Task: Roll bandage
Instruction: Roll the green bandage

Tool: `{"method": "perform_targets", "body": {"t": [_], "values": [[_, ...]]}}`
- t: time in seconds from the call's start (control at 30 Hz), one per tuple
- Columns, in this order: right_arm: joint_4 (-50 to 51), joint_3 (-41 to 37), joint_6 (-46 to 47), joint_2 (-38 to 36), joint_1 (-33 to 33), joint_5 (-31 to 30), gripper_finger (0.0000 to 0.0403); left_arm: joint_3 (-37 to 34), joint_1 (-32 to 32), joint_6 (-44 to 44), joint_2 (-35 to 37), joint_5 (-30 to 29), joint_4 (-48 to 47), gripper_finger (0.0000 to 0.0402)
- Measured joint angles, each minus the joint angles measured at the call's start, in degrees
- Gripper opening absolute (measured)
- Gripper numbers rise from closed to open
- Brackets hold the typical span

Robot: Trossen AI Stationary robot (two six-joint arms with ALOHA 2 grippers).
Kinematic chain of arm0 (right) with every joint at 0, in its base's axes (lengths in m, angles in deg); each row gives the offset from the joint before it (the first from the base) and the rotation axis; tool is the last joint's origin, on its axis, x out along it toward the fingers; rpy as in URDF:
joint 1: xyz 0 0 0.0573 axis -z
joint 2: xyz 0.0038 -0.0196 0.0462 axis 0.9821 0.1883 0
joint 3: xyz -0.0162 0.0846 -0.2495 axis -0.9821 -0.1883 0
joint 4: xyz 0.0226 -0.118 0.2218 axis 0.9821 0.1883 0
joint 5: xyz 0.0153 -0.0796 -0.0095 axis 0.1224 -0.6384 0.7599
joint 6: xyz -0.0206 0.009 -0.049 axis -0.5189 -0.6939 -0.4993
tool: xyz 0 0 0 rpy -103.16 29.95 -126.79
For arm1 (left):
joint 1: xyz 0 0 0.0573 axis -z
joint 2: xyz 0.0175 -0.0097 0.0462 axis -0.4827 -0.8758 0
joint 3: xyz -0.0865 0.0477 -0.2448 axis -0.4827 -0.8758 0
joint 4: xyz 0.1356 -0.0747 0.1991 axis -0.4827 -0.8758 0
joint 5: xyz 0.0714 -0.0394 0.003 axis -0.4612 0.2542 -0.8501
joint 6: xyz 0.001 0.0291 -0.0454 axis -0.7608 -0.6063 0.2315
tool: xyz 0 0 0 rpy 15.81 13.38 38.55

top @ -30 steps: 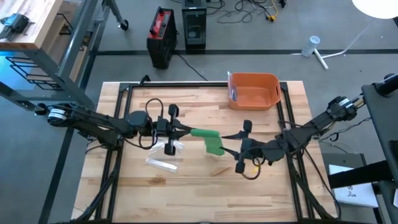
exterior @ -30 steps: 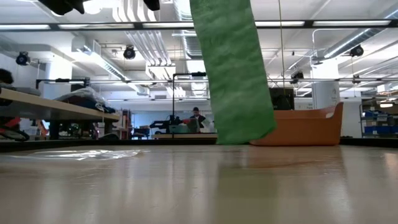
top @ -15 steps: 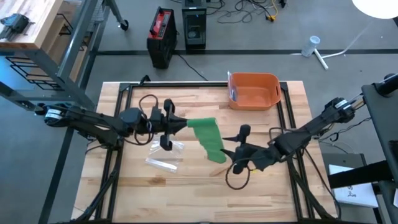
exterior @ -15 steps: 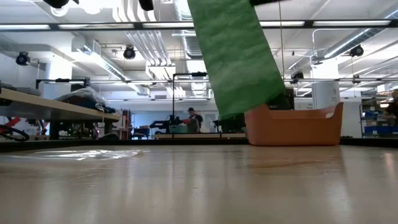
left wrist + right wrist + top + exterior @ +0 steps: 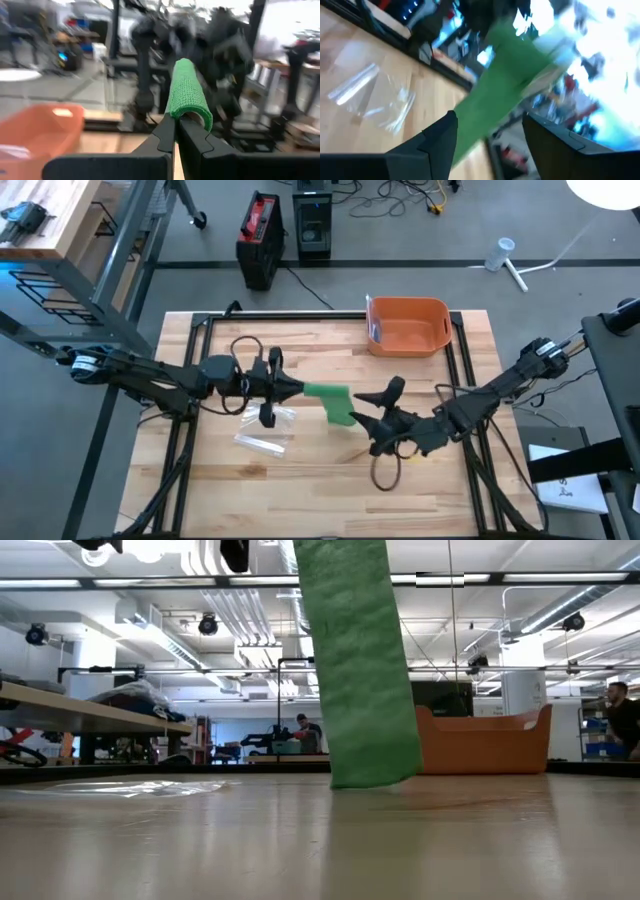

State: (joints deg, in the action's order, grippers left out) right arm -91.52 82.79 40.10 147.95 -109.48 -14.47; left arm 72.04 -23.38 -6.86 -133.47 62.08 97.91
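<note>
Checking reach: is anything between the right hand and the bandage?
Nothing visible. The right hand is open just beside the hanging green bandage, whose top end the left hand pinches; the wrapper lies off to the side.

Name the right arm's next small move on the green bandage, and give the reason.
Probably bring the right claw in onto the hanging bandage and close on it. The left claw is shut on the bandage's top end, the strip dangles down to the table, and the right claw stands open beside it, gripping nothing.

Wooden table [image 5: 300, 490]: orange bin [image 5: 408, 326] at far edge, clear plastic wrapper [image 5: 263, 442] left-centre.
</note>
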Motion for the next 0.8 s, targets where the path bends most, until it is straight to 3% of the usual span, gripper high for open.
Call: {"method": "perform_targets", "body": {"t": [0.27,0.47,0.6,0.8], "values": [[-0.6,4.7,-13.8,1.8,0.2,1.4,0.026,0.0,0.0,4.1,0.0,5.0,-3.4,0.0],[-0.5,6.6,-14.5,4.7,1.4,2.1,0.028,0.0,0.0,6.2,0.0,5.6,-3.4,0.0],[-0.5,7.0,-14.4,5.3,1.9,1.8,0.0267,0.0,0.0,6.2,0.0,5.6,-3.4,0.0],[-0.5,7.5,-13.6,5.3,1.9,1.8,0.0208,0.0,0.0,6.3,0.0,5.6,-3.4,0.0]]}}
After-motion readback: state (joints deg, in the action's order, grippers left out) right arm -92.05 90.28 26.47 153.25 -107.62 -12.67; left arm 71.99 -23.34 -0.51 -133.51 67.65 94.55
